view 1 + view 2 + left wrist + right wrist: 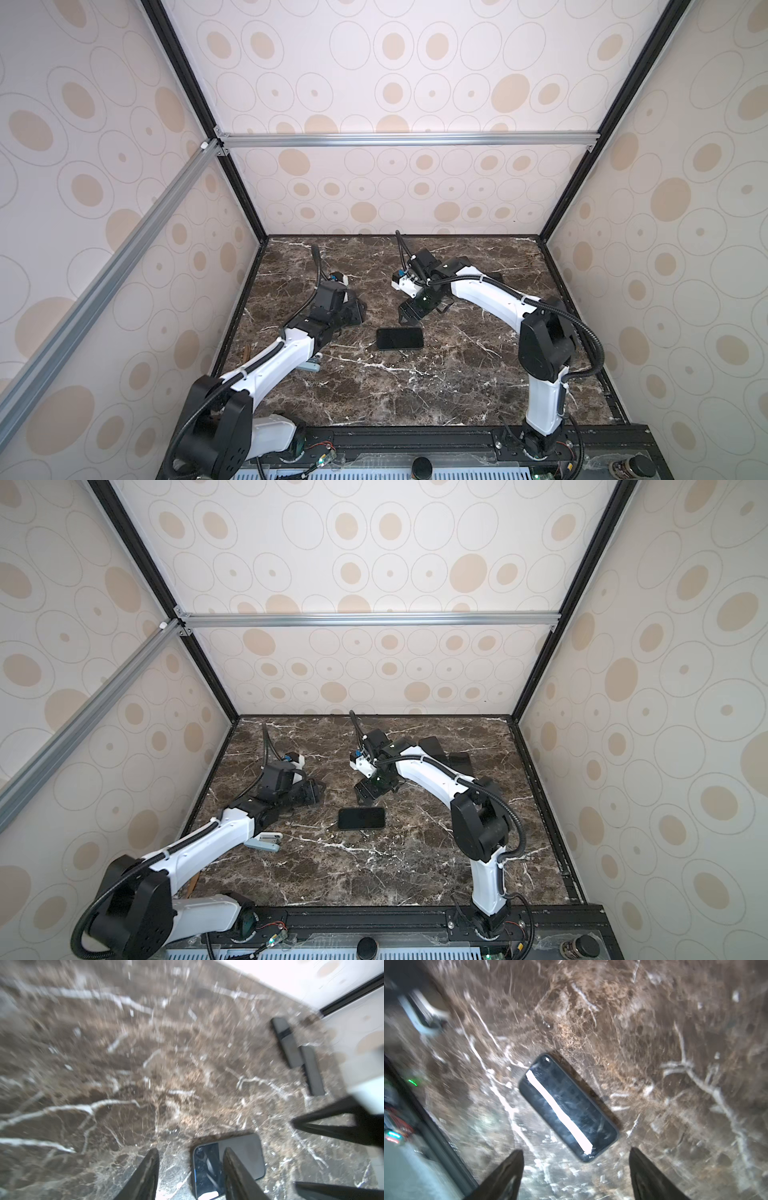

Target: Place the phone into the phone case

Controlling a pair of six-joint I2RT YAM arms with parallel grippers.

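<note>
Target phone (568,1107) flat on surface (675,1022), just ahead of right claw (576,1150); long axis diag. to jaw line. Right claw wide, empty, prob. nearer. Left claw (191,1149) half-open, empty.

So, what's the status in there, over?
Left claw open, empty. Right claw open, empty. Phone flat on table, not held. Dark slabs at back right, out of the way.

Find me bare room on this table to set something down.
Widest: bare table between the phone and the front rail. Also the back left corner beyond the left hand. Crowded: the middle, where the right hand hangs by the phone, and back right by the black slabs.
</note>
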